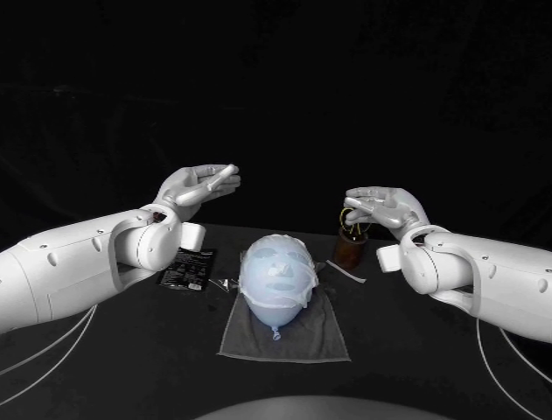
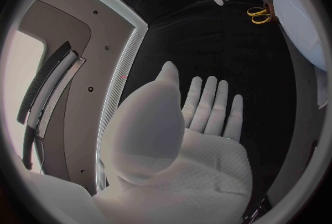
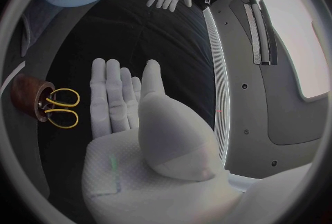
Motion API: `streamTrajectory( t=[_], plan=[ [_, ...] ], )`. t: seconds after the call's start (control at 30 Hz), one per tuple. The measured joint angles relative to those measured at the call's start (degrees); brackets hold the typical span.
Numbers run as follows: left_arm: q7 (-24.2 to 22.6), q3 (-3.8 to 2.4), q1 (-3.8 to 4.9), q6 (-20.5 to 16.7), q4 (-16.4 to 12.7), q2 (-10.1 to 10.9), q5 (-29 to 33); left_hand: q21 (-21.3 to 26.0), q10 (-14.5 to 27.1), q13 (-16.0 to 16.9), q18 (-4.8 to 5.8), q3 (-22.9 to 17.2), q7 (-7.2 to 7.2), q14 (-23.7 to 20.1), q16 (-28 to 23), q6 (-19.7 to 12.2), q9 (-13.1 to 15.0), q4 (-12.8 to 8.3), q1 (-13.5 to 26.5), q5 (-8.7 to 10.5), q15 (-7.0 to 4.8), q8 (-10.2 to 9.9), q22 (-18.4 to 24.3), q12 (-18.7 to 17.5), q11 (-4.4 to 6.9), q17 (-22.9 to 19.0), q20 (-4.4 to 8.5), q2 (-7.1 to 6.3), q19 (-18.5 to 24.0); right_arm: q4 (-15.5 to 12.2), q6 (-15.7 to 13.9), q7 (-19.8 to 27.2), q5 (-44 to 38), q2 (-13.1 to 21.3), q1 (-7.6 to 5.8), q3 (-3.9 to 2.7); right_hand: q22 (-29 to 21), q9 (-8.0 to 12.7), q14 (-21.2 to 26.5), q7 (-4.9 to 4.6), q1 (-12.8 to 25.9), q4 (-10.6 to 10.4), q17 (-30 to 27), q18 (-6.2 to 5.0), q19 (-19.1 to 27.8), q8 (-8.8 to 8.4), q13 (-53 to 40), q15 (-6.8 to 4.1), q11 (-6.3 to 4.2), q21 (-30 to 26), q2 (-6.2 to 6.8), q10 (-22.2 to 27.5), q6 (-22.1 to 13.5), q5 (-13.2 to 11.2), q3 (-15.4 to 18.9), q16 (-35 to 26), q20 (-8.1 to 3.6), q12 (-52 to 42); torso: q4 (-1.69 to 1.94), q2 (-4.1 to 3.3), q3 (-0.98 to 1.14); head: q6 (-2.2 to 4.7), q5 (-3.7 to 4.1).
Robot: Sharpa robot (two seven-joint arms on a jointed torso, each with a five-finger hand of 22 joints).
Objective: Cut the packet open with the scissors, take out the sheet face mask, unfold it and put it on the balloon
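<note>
Fingers (image 2: 207,103) of the left hand (image 1: 200,185) are spread and hold nothing. The right hand (image 1: 383,206) is likewise open and empty, and both hang above the worktop (image 1: 112,350). Between them the mask (image 1: 280,267) lies draped over the balloon (image 1: 276,313), which rests on a grey cloth (image 1: 295,341). The mask looks thin, damp and floppy, and the balloon light and likely to roll. Any smoothing should press gently at the mask's edges.

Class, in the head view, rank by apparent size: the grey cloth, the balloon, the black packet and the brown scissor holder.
1. Grey fabric cloth
2. Pale blue balloon wearing the white sheet mask
3. Flat black packet
4. Brown round holder; close to the packet in size, so that pair is unsure.
</note>
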State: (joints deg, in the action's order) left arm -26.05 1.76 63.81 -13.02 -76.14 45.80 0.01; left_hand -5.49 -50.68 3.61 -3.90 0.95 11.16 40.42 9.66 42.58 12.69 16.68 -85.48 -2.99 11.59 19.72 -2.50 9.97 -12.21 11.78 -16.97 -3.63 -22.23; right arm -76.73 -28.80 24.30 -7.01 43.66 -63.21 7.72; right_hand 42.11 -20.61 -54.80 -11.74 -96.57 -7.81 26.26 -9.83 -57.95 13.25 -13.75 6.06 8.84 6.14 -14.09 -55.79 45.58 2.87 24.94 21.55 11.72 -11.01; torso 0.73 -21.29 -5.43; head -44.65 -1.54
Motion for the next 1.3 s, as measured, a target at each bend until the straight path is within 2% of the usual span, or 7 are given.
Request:
streamTrajectory(
  t=[0.13,0.33,0.5,0.6,0.7,0.93,1.3],
  plan=[
    [-1.0,0.06,-0.41,-0.5,0.2,-0.4,0.6,0.5,2.5,-0.2,0.01,0.2,-0.08,-2.3,-0.6,-2.3,-0.8,-0.8,1.4,0.18,-0.62,-1.2,0.1,-0.7,0.36,-0.7,1.13,0.55,2.0,0.2,1.1,0.3,0.0,-0.7,0.16,0.05,-5.0,1.7,3.8,-0.02,2.5,1.4,-3.6,0.01,2.4,-1.48,3.2,0.44,0.17,-2.1,-0.13,2.7,-2.3,0.0,-0.8,-4.4,0.11,1.9,0.12,0.18,0.07,-0.05,0.16],
    [-0.8,-0.06,-0.52,-1.1,-0.4,-0.3,0.6,3.6,32.0,-2.3,2.22,-0.5,-6.45,-25.7,-6.2,-27.1,-8.1,-10.6,19.9,1.88,-7.35,-12.6,1.6,-6.4,7.61,-7.5,10.90,2.49,14.3,-1.1,0.3,0.2,0.3,-0.2,0.39,-1.02,-27.9,13.3,35.2,7.14,23.3,5.3,-17.6,6.01,36.1,-8.77,9.8,-3.52,-5.35,-4.6,8.06,35.5,-29.1,-1.8,-15.5,-15.0,-7.19,7.5,0.09,-0.23,0.26,0.58,0.19],
    [-0.8,-0.37,-1.04,-3.5,-2.7,-0.4,0.6,4.4,42.6,-3.0,2.73,-0.8,-9.12,-34.0,-8.2,-35.8,-10.7,-14.0,36.0,2.33,-9.78,-16.6,2.1,-8.5,10.23,-9.9,14.40,3.18,18.7,-5.2,-2.3,0.6,1.4,0.2,1.31,-3.59,-35.9,17.4,46.3,9.73,37.0,6.7,-22.5,7.93,48.4,-11.31,12.1,-4.95,-7.33,-5.4,11.44,46.9,-38.4,-2.2,-20.8,-18.7,-9.75,9.5,-0.04,-1.79,1.09,2.48,0.49],
    [-0.9,-0.57,-1.50,-5.7,-4.4,-0.5,0.6,4.8,45.1,-3.2,3.11,-0.8,-9.77,-36.0,-8.6,-37.9,-11.3,-14.8,50.1,2.37,-10.34,-17.6,2.2,-8.8,10.86,-10.5,15.25,3.32,19.7,-8.0,-4.4,1.1,2.2,0.4,1.90,-5.19,-37.9,18.5,48.9,10.38,43.7,7.0,-23.7,8.16,51.5,-11.93,12.6,-5.35,-7.82,-5.4,12.24,49.8,-40.7,-2.2,-22.1,-19.6,-10.39,9.9,-0.14,-3.04,1.76,4.00,0.69],
    [-1.0,-0.90,-2.08,-9.6,-6.9,-0.6,0.6,4.9,47.4,-3.4,3.10,-0.8,-10.34,-37.9,-9.0,-39.9,-11.9,-15.4,64.9,2.59,-10.88,-18.5,2.3,-9.3,11.40,-11.0,16.16,3.50,20.6,-10.7,-7.3,1.9,3.4,0.7,2.45,-6.56,-39.7,19.4,51.4,10.94,63.7,7.5,-24.7,8.15,54.1,-12.30,13.0,-5.57,-8.23,-5.7,13.02,52.3,-42.7,-2.5,-23.2,-20.4,-10.97,10.3,-0.29,-4.94,2.79,6.12,0.95],
    [-1.5,-1.43,-3.28,-19.8,-11.7,-0.9,0.6,5.2,49.3,-3.5,3.10,-1.0,-11.06,-39.4,-9.3,-41.4,-12.4,-16.0,78.8,2.59,-11.37,-19.1,2.4,-9.6,12.11,-11.5,16.56,3.61,21.4,-13.1,-12.4,3.4,5.6,1.0,3.09,-7.63,-41.3,20.2,53.5,11.46,86.0,7.6,-25.8,9.02,56.5,-12.85,13.5,-5.86,-8.69,-5.9,13.72,54.3,-44.5,-2.5,-24.1,-20.9,-11.51,10.6,-0.62,-8.46,4.66,9.49,1.45],
    [-2.3,-1.68,-3.69,-28.6,-13.6,-1.0,0.5,5.2,50.5,-3.6,3.09,-1.0,-11.15,-40.2,-9.5,-42.3,-12.6,-16.3,85.1,2.80,-11.58,-19.4,2.4,-9.6,12.21,-11.7,17.07,3.67,21.9,-13.1,-14.7,4.2,7.0,1.0,3.07,-7.66,-42.0,20.5,54.5,11.65,96.2,7.9,-26.2,9.01,57.6,-13.06,13.7,-6.06,-8.94,-5.9,14.09,55.4,-45.1,-2.7,-24.6,-21.2,-11.81,10.6,-0.72,-9.79,5.38,10.26,1.54]
  ],
)
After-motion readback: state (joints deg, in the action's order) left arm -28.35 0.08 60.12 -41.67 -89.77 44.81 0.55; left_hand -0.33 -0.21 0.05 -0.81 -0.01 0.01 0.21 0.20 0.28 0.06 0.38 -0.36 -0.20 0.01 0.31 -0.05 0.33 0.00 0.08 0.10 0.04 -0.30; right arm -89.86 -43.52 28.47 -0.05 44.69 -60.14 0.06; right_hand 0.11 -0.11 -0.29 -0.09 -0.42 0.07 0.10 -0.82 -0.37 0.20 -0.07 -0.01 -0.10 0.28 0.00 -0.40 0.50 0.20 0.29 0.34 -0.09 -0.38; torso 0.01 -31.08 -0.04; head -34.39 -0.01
